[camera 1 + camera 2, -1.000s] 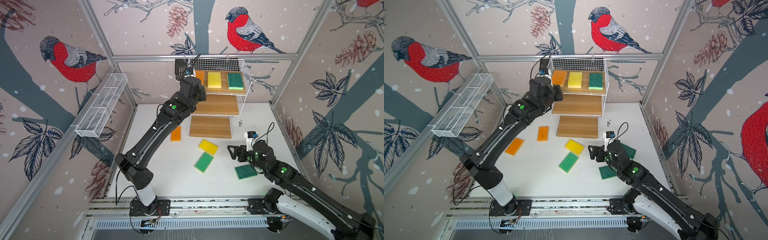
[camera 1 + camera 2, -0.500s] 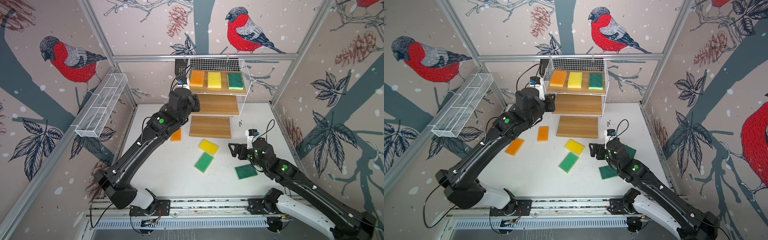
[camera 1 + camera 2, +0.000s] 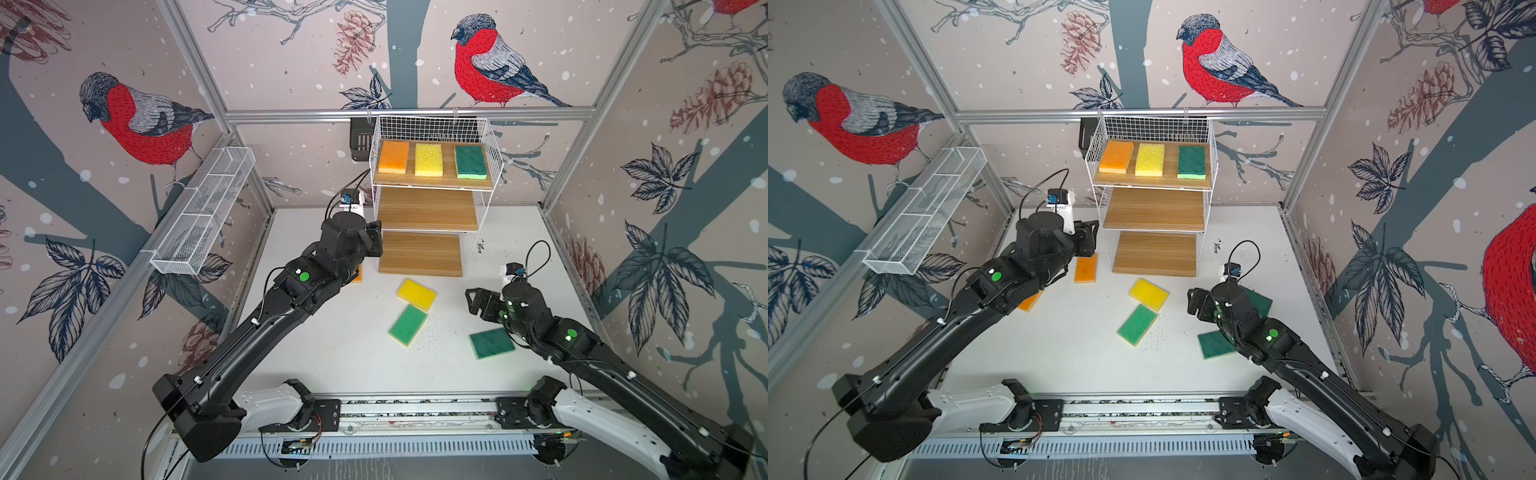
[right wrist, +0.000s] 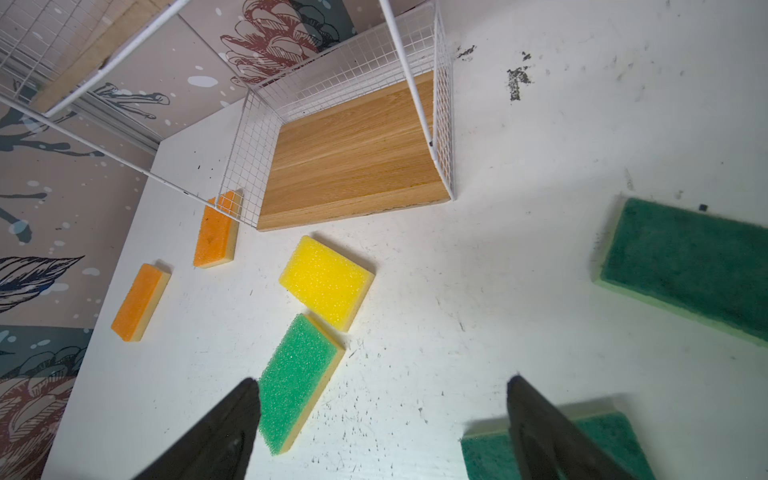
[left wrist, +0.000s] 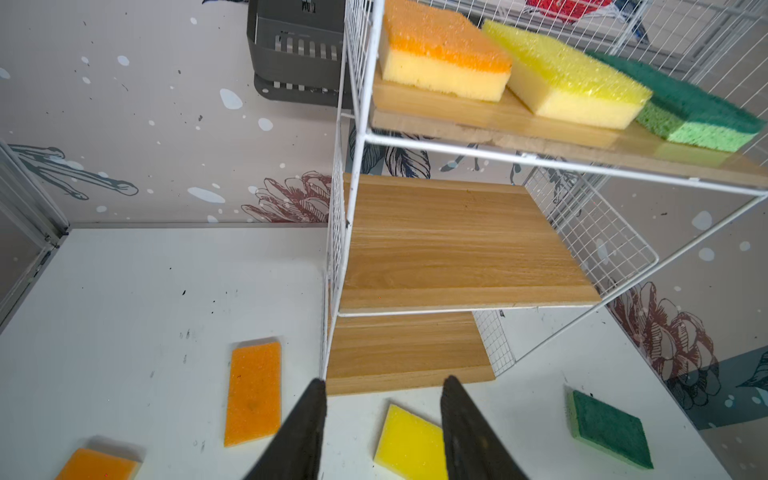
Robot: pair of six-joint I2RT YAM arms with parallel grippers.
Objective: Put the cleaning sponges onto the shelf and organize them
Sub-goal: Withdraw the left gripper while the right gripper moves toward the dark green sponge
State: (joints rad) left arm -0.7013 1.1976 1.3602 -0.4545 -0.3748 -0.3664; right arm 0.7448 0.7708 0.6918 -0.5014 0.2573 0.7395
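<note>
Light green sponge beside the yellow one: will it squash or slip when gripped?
Likely squashes: the light green sponge shows thick porous foam. Probably light, and lying flat it shouldn't roll. Its coarse top should resist slipping.

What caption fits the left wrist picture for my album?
Left gripper, jaws apart, faces the shelf, with orange sponge, yellow sponge and green sponge up top.

Sponges, nine in all — three orange [image 3: 1116, 156] [image 3: 1086, 268] [image 3: 1030, 302], two yellow [image 3: 1150, 159] [image 3: 1148, 294], four green (three dark [image 3: 1192, 162] [image 3: 1214, 345] [image 3: 1260, 301], one light [image 3: 1137, 324]). Wire shelf [image 3: 1154, 124]: one, carrying three wooden boards [image 3: 1170, 166] [image 3: 1154, 210] [image 3: 1154, 253]. White mesh trough [image 3: 921, 220]: one. Black slotted basket [image 3: 1087, 132]: one. Robot arms [image 3: 934, 345] [image 3: 1308, 370] — two.
</note>
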